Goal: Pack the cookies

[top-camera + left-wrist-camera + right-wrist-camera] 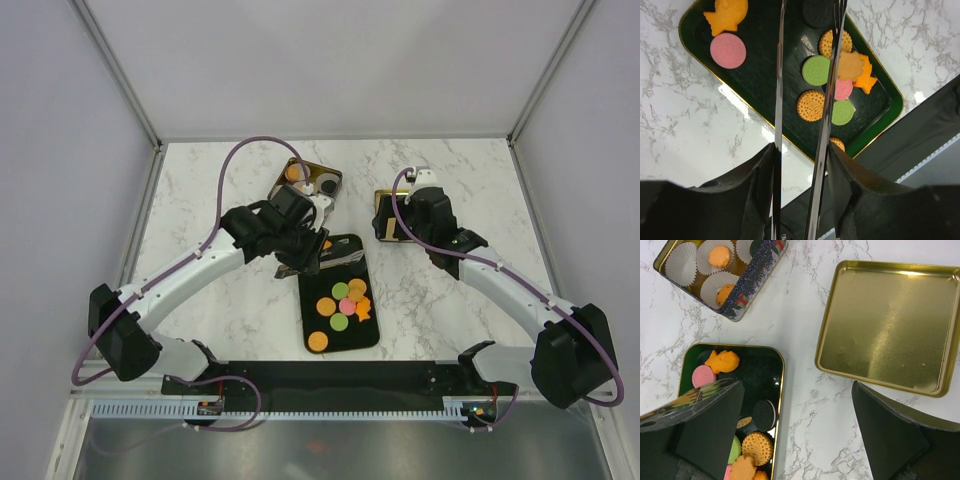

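The cookies (816, 70) lie in a dark green tray (765, 85): round orange, pink and green ones, orange shaped ones and a dark sandwich cookie (764, 415). My left gripper (802, 150) is shut on metal tongs (779, 75), whose two blades reach out over the tray and stand apart. Their tips run out of the left wrist view, and I see nothing pinched between them. In the top view the left gripper (300, 245) hangs over the tray's far end. My right gripper (797, 410) is open above a gold lid (890, 325), right of the tray.
A tin box (747, 285) at the back holds white paper cups (682, 262), two with an orange cookie (720, 256) inside. The gold lid (385, 228) lies open side up, partly under the right gripper (405, 215). White walls surround the marble table (200, 190).
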Controlling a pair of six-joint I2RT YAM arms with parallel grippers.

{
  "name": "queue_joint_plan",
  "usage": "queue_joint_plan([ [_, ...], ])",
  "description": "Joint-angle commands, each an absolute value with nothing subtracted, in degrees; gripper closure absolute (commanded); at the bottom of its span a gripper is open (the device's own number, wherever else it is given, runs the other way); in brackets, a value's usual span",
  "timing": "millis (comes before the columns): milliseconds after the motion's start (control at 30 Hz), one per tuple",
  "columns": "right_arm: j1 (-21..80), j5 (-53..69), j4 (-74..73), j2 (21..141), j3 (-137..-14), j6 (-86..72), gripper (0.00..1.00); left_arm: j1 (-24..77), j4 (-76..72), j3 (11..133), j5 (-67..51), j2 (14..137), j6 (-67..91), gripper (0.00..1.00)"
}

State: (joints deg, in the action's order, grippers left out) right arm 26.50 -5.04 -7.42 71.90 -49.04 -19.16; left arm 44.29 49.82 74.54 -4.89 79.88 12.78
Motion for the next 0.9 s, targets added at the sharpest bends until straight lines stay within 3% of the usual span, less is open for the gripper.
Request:
queue_joint_plan([
  [0, 26.72, -5.89, -6.68, 71.98, -51.86, -18.28, 0.02, 45.35, 49.39, 74.01, -6.15, 79.98, 13.01, 0.48],
  [867, 26.72, -5.71, -6.68, 71.81, -51.68, -18.11, 0.02, 45.88, 43.59, 73.13, -10.81, 86.92, 12.66, 0.43],
])
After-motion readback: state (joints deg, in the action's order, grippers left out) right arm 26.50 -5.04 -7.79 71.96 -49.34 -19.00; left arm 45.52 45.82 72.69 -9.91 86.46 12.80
